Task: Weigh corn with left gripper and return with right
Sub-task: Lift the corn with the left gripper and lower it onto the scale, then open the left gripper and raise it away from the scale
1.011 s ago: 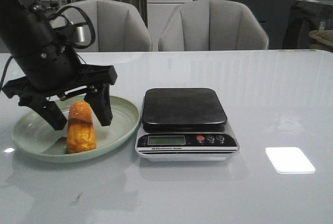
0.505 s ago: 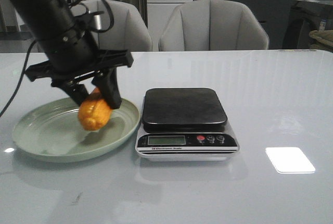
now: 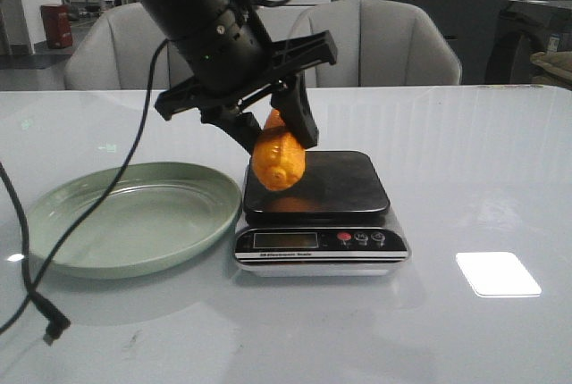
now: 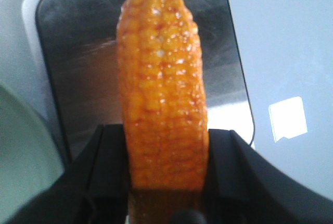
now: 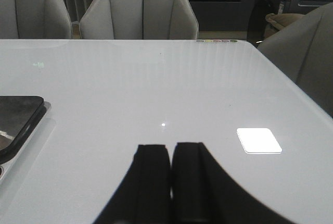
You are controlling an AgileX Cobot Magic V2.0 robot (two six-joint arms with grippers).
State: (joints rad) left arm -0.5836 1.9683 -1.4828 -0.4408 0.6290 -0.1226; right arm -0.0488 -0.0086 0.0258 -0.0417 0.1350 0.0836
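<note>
My left gripper (image 3: 273, 138) is shut on the orange-yellow corn (image 3: 278, 159) and holds it tilted just above the left part of the scale's black platform (image 3: 331, 183). In the left wrist view the corn (image 4: 162, 88) sits between the two black fingers (image 4: 106, 166), with the platform (image 4: 73, 52) beneath it. My right gripper (image 5: 171, 153) is shut and empty, high over the bare table to the right of the scale; it does not show in the front view.
The light green plate (image 3: 125, 219) lies empty to the left of the scale (image 3: 320, 246). A black cable (image 3: 36, 295) trails over the table at front left. Grey chairs (image 3: 366, 45) stand behind the table's far edge.
My left gripper has lifted the corn off the green plate and carried it to the right and up, over the scale's platform. The plate is left empty.
</note>
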